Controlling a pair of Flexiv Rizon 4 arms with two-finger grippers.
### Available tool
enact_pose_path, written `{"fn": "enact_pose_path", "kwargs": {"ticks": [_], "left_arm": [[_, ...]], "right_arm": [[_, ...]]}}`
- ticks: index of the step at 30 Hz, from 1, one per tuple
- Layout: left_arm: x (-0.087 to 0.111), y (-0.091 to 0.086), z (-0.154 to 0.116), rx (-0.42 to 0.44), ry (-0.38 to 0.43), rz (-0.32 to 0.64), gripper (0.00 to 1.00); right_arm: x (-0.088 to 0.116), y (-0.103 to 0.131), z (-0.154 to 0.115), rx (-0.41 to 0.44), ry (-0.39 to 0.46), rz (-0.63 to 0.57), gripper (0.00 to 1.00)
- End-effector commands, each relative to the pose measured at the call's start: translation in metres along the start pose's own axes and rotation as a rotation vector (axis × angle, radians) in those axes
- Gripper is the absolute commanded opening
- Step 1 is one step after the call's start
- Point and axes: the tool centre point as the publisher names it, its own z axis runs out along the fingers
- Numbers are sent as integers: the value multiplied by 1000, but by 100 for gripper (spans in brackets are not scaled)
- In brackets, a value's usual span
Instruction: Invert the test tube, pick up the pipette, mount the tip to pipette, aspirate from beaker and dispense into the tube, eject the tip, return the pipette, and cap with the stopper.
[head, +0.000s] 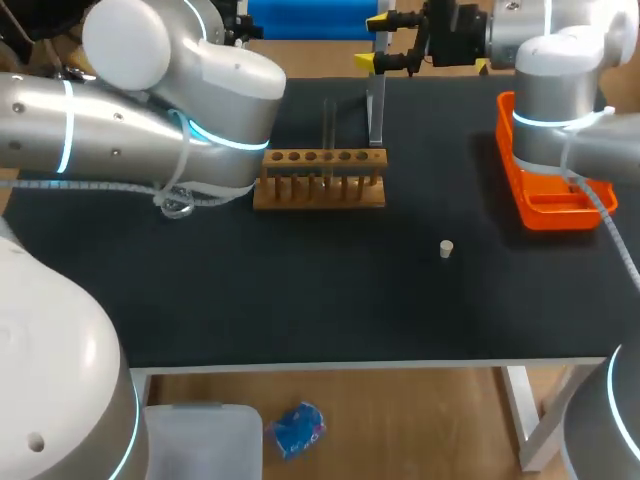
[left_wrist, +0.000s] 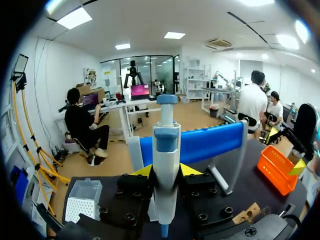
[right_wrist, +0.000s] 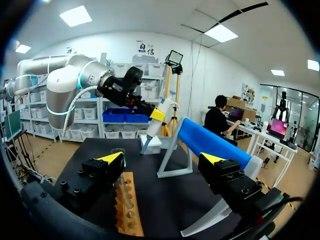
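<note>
Currently the left gripper (left_wrist: 166, 170) clamps the pipette (left_wrist: 166, 140); the right gripper (right_wrist: 162, 158) stands wide. Misalignment over the tip box (left_wrist: 82, 200) risks skewed mounting.

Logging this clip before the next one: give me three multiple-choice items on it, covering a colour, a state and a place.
1. What colour is the tray? A orange; B green; C white.
2. The left pincer is: A open, empty; B shut on the pipette; C out of view.
3. Where is the stopper? A in the tray; B on the bare table; C in the left pincer.
Key: A, it shows orange in the head view; B, both fingers press the pipette's sides; B, it lies alone on the table.
</note>
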Motion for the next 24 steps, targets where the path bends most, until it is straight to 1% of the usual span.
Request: {"fn": "enact_pose_path", "kwargs": {"ticks": [1,10,18,24], "left_arm": [[6,-7,14,-15,-39,0,0],[9,-10,28,-34,-64,-6,0],[9,-8,38,-91,-112,-25,0],[9,-9,41,-95,-122,-33,0]], "right_arm": [[0,0,0,0,1,0,100],[0,0,0,0,1,0,100],[0,0,0,0,1,0,100],[0,0,0,0,1,0,100]]}}
